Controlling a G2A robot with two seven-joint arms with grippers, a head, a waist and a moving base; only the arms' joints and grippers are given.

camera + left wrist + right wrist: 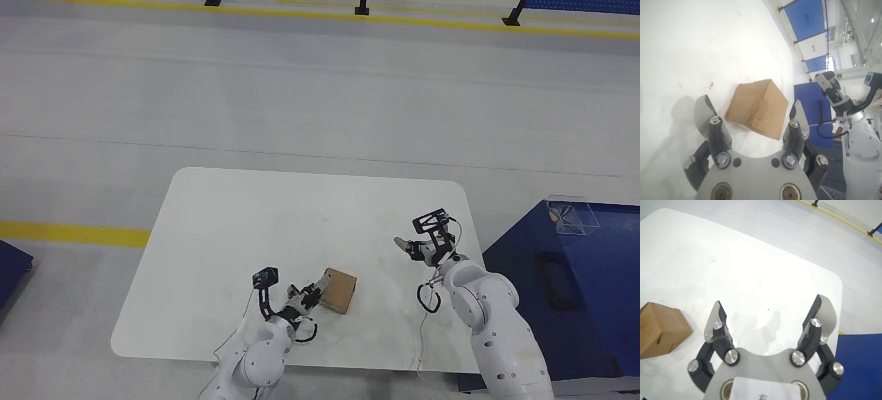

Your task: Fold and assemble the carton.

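Left gripper (750, 99): jaws wide, empty, just short of carton (757, 109).
Right gripper (769, 300): jaws wide, empty, well apart from carton, over table (772, 256).
Carton: on table near robot's edge, standing as a box.
Progress: seemingly assembled; far side unseen.
Right wrist view: tucked flap seam, not visible from above.

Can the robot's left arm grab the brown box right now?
Probably yes. The left gripper is open and points at the carton close ahead, and nothing on the table stands between them.
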